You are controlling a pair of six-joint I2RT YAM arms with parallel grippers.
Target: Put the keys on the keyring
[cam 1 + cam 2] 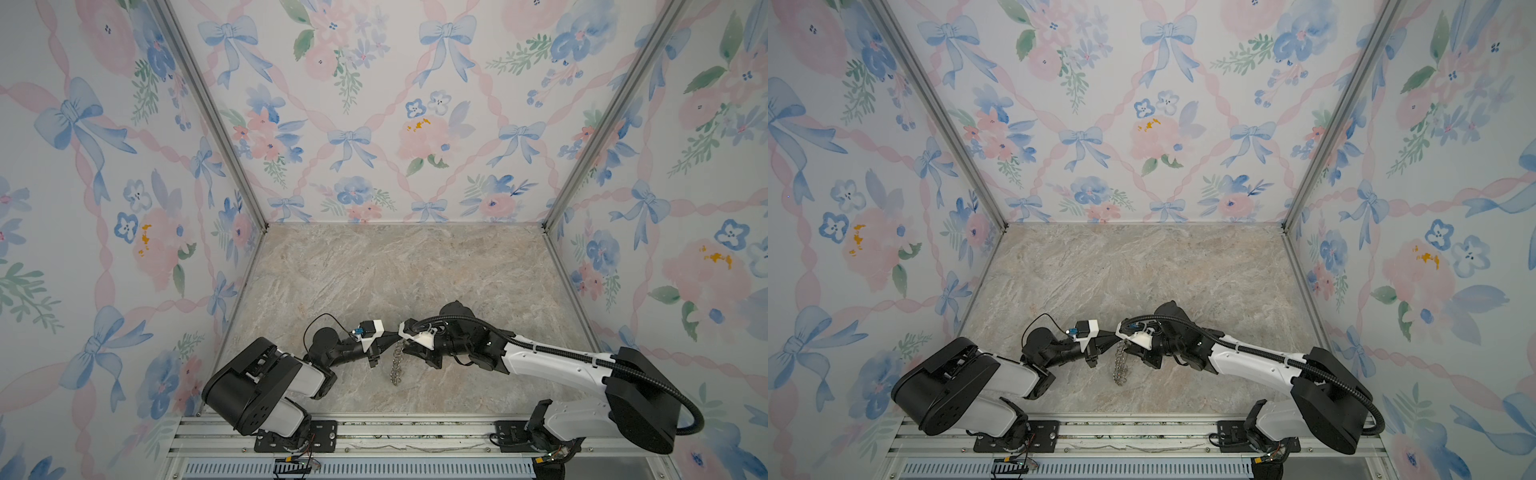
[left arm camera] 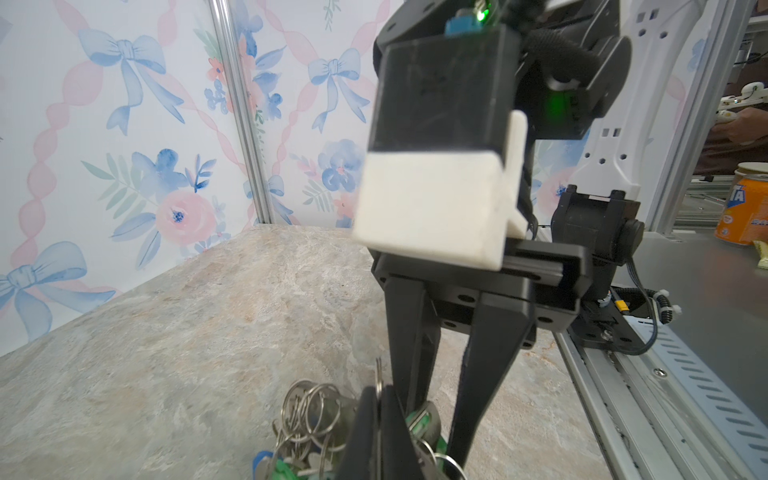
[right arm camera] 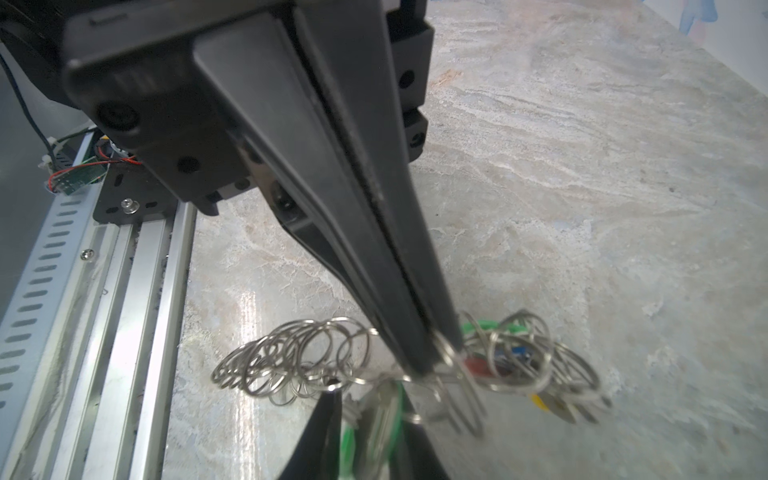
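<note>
The keyring [image 1: 397, 361] hangs edge-on like a chain over the marble table, just below where both grippers meet. My left gripper [image 1: 392, 333] is shut on one of its silver wire rings [image 3: 446, 351]; the pinch shows in the left wrist view [image 2: 379, 395]. My right gripper [image 3: 374, 440] faces it with its fingers apart. A green-headed key [image 3: 392, 419] lies between them, blurred. More keys hang in the ring cluster: green [image 3: 486, 326], red [image 3: 478, 368], blue [image 3: 517, 353] and yellow [image 3: 538, 402]. A loose fan of rings [image 3: 291, 357] trails off beside them.
The marble table [image 1: 395, 270] is walled by floral panels on three sides. An aluminium rail [image 1: 374, 432] with both arm bases runs along the front edge. An orange drink can [image 2: 744, 208] stands outside the cell.
</note>
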